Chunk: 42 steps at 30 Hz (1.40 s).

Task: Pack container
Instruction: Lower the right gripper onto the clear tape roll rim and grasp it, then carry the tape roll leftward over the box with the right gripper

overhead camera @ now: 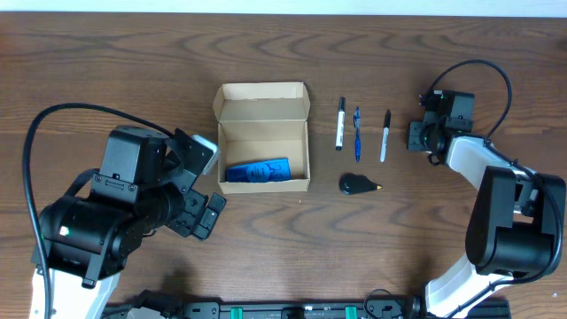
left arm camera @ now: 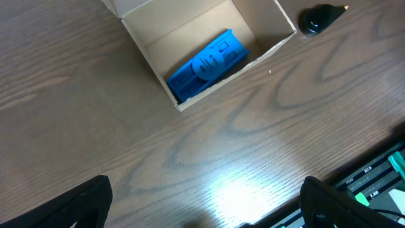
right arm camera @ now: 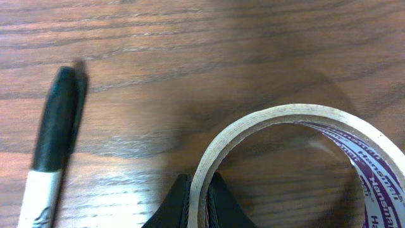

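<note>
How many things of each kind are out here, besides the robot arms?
Cardboard box: 1
Blue packet inside the box: 1
Pens and markers: 3
Black pointed object: 1
Tape roll: 1
Total: 7

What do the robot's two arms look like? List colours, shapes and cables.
Left arm: bulky black housings, a white lower link, a looping black cable. Right arm: black joints, white links, its own black cable loop.
</note>
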Motion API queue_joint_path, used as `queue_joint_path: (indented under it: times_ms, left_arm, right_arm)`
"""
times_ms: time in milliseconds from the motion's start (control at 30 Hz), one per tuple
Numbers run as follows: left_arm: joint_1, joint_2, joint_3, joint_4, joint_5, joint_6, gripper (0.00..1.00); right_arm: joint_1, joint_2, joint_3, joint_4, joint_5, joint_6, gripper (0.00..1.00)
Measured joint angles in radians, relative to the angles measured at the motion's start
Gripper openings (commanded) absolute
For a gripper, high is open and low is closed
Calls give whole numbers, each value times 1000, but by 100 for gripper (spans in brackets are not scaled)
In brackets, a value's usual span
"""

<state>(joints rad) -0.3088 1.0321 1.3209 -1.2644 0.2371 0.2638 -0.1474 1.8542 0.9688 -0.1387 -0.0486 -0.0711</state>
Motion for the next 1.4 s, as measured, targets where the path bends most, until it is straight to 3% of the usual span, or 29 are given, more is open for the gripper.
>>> queue_joint_path:
  times_ms: [200, 433, 933, 1400]
  left_arm:
    - [0, 0, 0, 0, 0, 0, 95]
    - [0, 0, 0, 0, 0, 0, 95]
    - [0, 0, 0, 0, 0, 0, 95]
    - [0, 0, 0, 0, 0, 0, 95]
  right_arm:
    - [14, -17, 113, -168, -40, 4, 1]
    - [144, -117, 323, -300, -82, -8, 1]
    - [595, -172, 408, -256, -153, -158, 1]
    - [778, -101, 408, -247, -166, -176, 1]
